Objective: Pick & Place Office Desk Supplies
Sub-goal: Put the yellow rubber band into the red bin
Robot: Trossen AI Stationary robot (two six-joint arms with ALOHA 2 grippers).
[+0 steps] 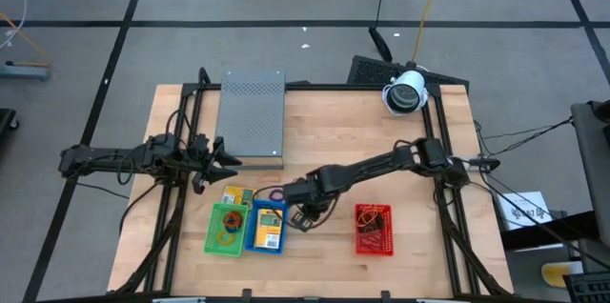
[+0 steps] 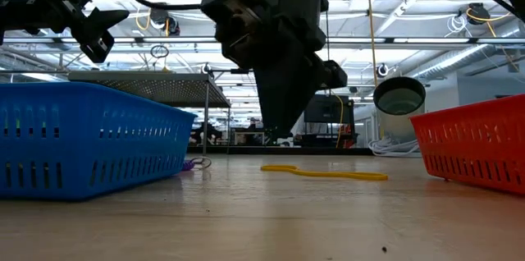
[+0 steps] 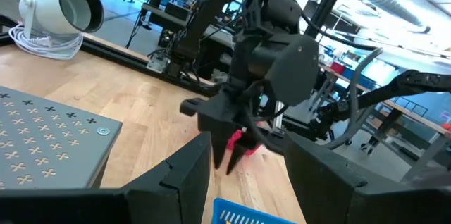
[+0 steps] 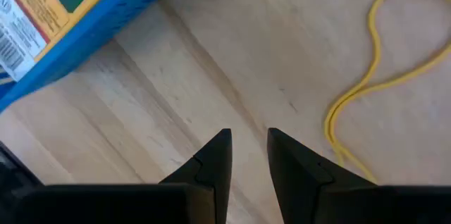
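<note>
A yellow rubber-band loop (image 4: 372, 69) lies flat on the wooden table (image 1: 324, 131), between the blue basket (image 1: 267, 228) and the red basket (image 1: 374, 229); it also shows in the low view (image 2: 324, 172). My right gripper (image 4: 248, 134) hangs just above the table beside the loop, pointing steeply down, open by a narrow gap with nothing between its fingers. A purple loop (image 2: 197, 163) lies near the blue basket. Yellow-orange packets lie in the blue basket (image 4: 42, 5) and on the table (image 1: 233, 196). My left gripper (image 1: 227, 155) waits open at the left.
A green basket (image 1: 227, 230) with band loops stands left of the blue one. The grey perforated box (image 1: 253, 117) lies at the far left centre. A white lamp (image 1: 405, 93) sits at the far right. Bare wood shows between the blue and red baskets.
</note>
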